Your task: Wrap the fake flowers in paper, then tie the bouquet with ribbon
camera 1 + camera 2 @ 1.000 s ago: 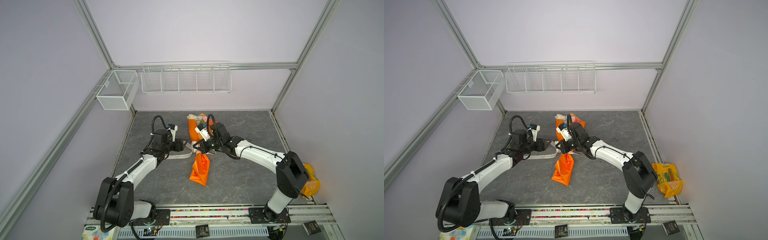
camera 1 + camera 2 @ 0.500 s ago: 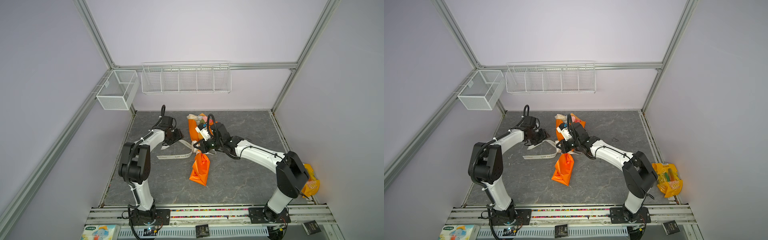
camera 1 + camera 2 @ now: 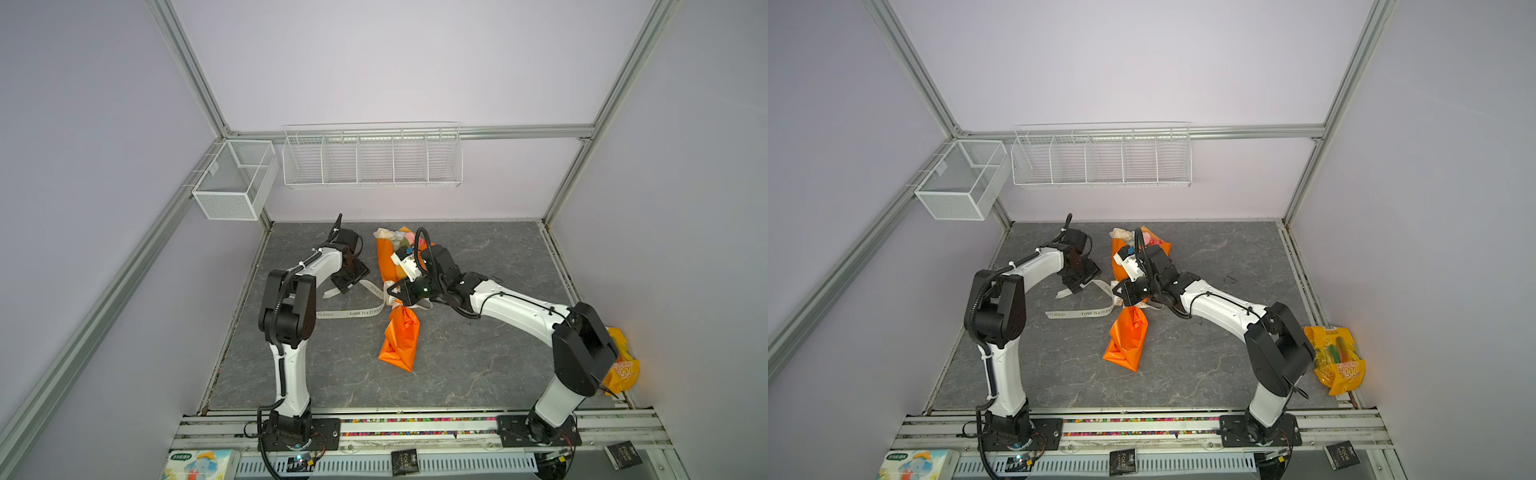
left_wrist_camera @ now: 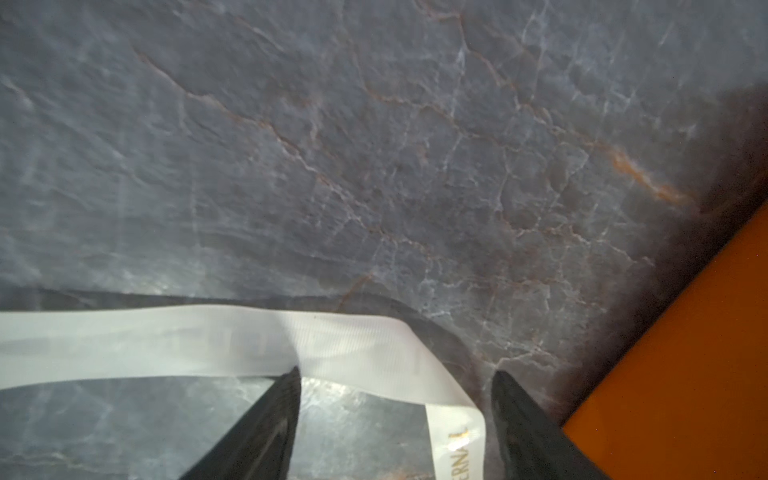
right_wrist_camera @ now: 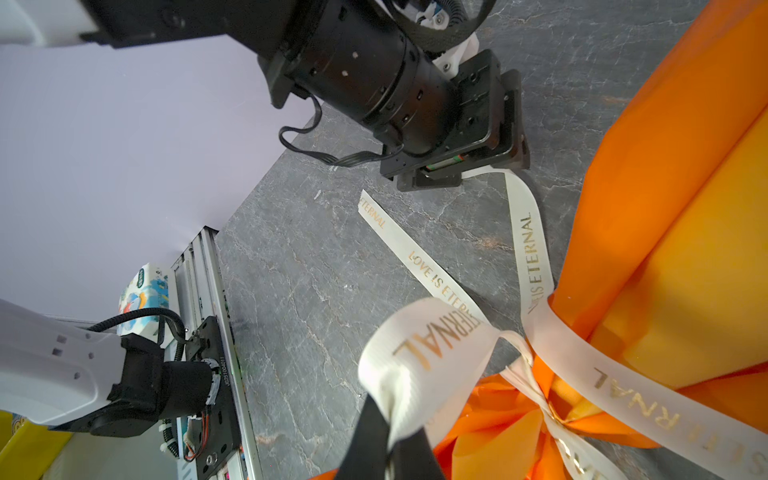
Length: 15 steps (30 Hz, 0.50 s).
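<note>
While the right tool (image 5: 390, 419) pinches a loop of ribbon (image 5: 428, 353) beside the bouquet (image 3: 394, 237), the left tool (image 4: 395, 372) stands wide. The ribbon crosses its gap.

I note bright, even light in both top views. Near the wrap (image 4: 685, 374): dark shadow, ribbon (image 4: 166, 340) and left gripper (image 4: 395, 372) blurred.

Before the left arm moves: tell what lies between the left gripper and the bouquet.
Between left gripper and bouquet: a strand of lettered ribbon on grey tabletop, in both top views.
</note>
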Tool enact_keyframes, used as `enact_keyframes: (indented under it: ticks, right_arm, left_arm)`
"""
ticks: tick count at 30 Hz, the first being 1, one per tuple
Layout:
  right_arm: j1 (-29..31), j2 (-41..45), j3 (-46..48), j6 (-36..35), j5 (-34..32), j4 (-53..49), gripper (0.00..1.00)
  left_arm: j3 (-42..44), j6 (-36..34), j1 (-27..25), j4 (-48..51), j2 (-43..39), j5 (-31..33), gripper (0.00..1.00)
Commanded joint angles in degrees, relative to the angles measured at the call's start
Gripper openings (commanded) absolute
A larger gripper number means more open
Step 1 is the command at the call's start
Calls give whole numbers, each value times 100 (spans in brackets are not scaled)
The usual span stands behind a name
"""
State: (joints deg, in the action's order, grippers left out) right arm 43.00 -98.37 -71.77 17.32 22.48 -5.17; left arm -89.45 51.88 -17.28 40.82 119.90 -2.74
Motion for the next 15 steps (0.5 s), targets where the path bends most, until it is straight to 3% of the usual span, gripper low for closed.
enact_keyframes:
  ticks: [1, 3, 8, 15]
  right_arm:
    - [-13, -16, -4, -128, -7, 69, 7]
    - [-4, -25, -4, -143, -24, 76, 7]
    - [-9, -42, 5, -160, -68, 68, 7]
    - [-8, 1, 16, -237, -137, 34, 7]
  left_arm:
    - [-387, 573, -80, 567, 195, 391, 74]
    - [-642, 908, -141, 1050, 373, 658, 74]
    - [-1076, 741, -333, 1299, 718, 743, 69]
    - [-1101, 634, -328, 1231, 870, 771, 38]
